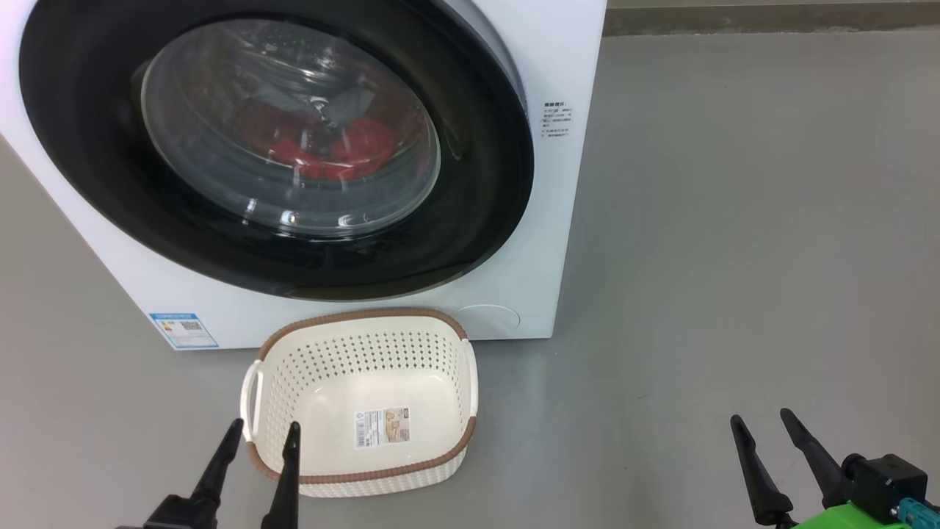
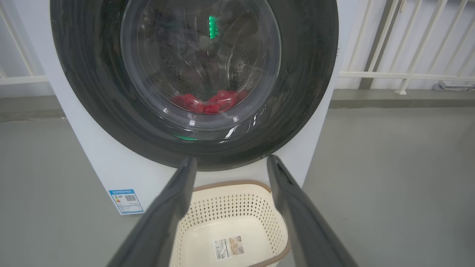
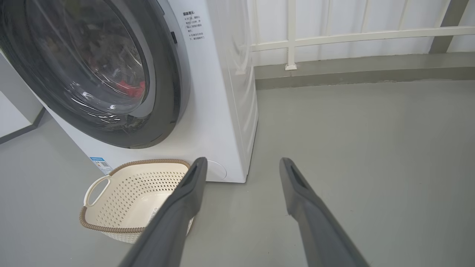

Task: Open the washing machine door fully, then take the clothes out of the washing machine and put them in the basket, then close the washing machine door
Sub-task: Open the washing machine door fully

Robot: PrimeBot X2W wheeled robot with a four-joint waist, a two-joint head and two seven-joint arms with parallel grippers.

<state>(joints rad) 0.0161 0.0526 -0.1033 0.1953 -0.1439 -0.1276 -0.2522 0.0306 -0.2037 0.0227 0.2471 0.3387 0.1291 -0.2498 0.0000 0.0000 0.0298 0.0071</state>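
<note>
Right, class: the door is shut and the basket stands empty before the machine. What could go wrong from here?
1. The washing machine door has a smooth, glossy rim, so fingers may slip off it.
2. The basket sits close under the door, by the left gripper; an arm could knock it aside.
3. The clothes lie low in the drum, so a loose grab might drop some beside the basket.

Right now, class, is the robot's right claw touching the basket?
Apart. The head view shows the right claw open at the lower right, with a wide stretch of grey floor between it and the basket.
</note>
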